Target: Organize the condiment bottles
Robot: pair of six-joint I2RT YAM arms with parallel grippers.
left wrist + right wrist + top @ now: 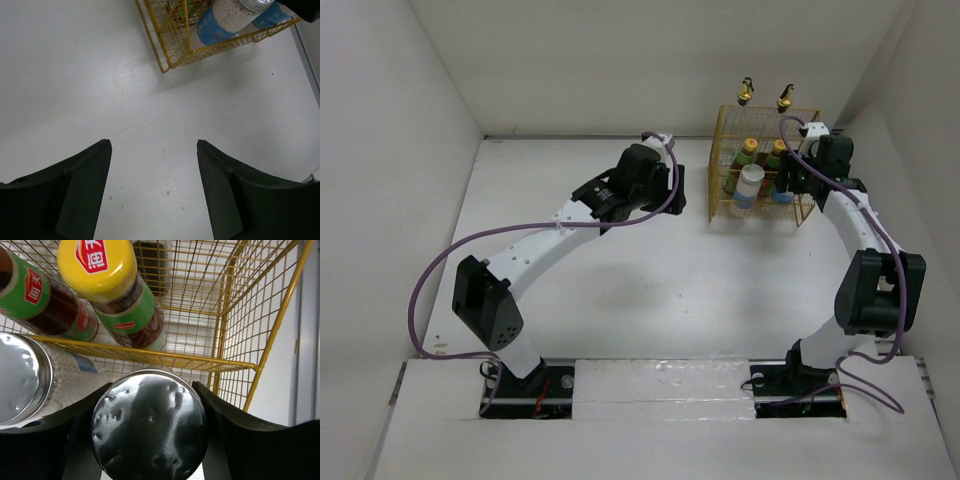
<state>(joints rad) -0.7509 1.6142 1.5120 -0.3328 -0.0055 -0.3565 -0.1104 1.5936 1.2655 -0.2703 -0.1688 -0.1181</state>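
The yellow wire rack stands at the back right. Two glass bottles with gold pourer tops stand at its rear. Two red-brown sauce bottles with green labels and yellow caps are in its middle. A white silver-lidded jar stands in its front row. My right gripper is shut on the second white jar beside it, at the rack's front right. The first jar and both sauce bottles show in the right wrist view. My left gripper is open and empty above the table, left of the rack.
The white walls close in behind and to the right of the rack. The rack's front left corner and both jars show in the left wrist view. The left arm arches over the table's middle.
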